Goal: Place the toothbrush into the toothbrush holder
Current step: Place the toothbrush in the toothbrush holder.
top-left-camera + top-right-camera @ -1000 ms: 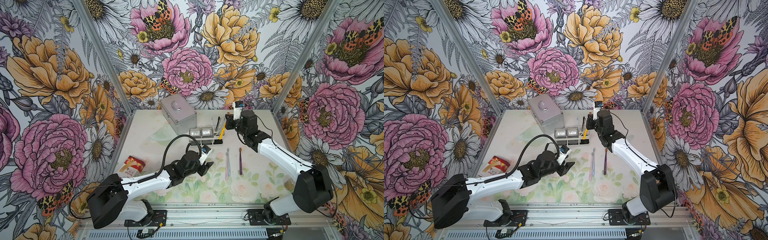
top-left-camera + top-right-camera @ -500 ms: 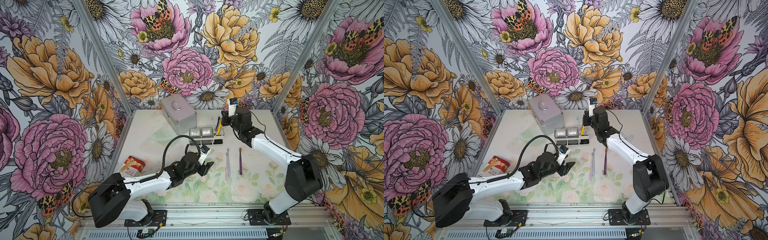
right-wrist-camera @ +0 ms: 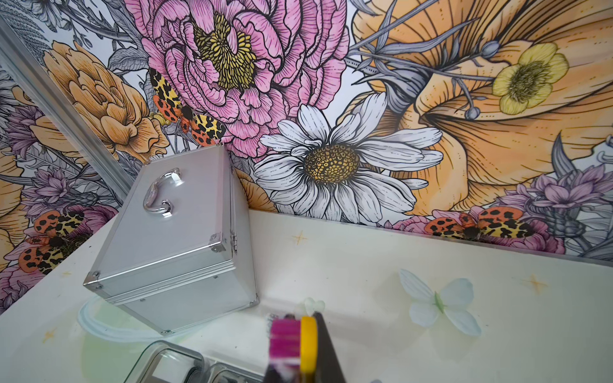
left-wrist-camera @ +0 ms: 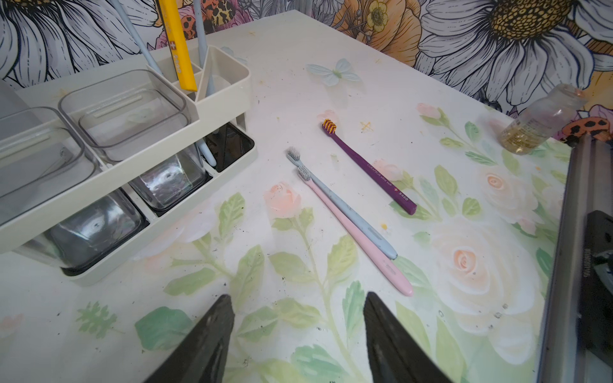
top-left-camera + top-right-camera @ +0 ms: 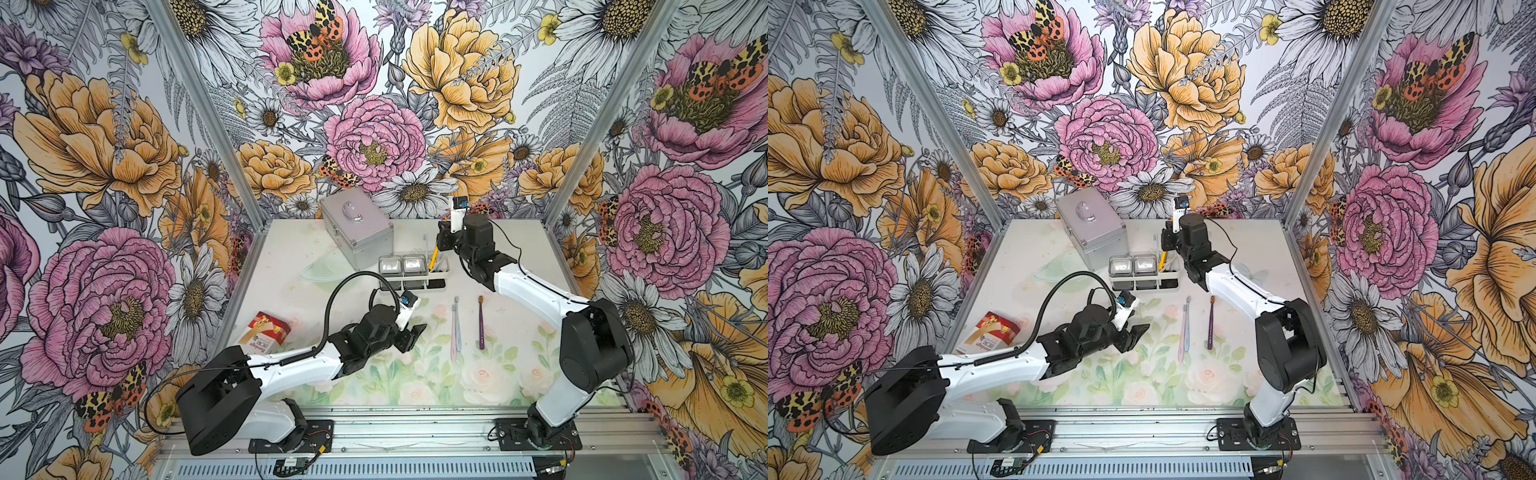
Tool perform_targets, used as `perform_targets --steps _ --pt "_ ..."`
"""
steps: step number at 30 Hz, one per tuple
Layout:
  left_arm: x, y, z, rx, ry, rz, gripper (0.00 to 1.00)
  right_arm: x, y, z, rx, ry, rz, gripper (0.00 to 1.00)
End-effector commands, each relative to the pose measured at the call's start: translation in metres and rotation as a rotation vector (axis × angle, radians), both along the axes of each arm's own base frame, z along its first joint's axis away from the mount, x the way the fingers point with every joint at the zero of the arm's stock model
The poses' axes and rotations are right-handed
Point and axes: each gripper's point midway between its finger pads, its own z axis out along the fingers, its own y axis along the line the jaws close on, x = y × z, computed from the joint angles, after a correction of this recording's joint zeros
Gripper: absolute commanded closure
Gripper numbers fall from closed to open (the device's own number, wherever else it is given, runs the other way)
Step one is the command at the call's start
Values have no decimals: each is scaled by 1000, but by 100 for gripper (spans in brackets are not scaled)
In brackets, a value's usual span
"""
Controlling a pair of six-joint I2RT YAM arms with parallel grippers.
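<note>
The toothbrush holder [image 5: 443,272] [image 5: 1170,275] [image 4: 219,99] is a white caddy standing mid-table, with two clear square cups [image 5: 390,264] on its left. My right gripper [image 5: 442,243] [image 5: 1168,241] [image 3: 298,331] is shut on a yellow toothbrush [image 5: 433,257] [image 5: 1163,257] [image 4: 177,49] [image 3: 308,345] with magenta bristles. It holds the brush bristles-up over the right-hand compartment, and the handle end dips into that compartment's mouth. Two pale blue toothbrushes [image 4: 142,43] stand in the same compartment. My left gripper [image 5: 411,336] [image 5: 1136,334] [image 4: 298,308] hangs open over the mat in front of the holder, holding nothing.
On the mat lie a purple toothbrush [image 5: 481,322] [image 4: 371,169], a pink one [image 5: 453,332] [image 4: 355,232] and a blue-grey one [image 5: 457,324] [image 4: 345,205]. A silver case [image 5: 357,226] [image 3: 179,238] stands behind the holder. A red box [image 5: 266,332] is at the left edge and a small bottle [image 4: 537,122] at the right.
My right gripper has carried the yellow toothbrush leftward to above the holder's right compartment. The left gripper's jaws have opened slightly wider; that arm has stayed put.
</note>
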Motion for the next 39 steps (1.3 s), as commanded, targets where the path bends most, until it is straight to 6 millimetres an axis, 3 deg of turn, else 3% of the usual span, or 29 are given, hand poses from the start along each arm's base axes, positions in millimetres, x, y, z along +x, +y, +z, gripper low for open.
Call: perform_targets --steps 1,13,30,39 --pt "8 4 -3 -1 -2 34 36 9 3 1 0 -15 -18 100" --pt "10 2 -5 0 1 32 36 13 8 -21 -35 -13 -35 100" --pt "11 -2 -2 -8 7 17 36 -29 38 -16 -96 -224 -1 100" --pt "9 -1 2 -16 7 15 35 -39 47 -19 -144 -284 -12 100"
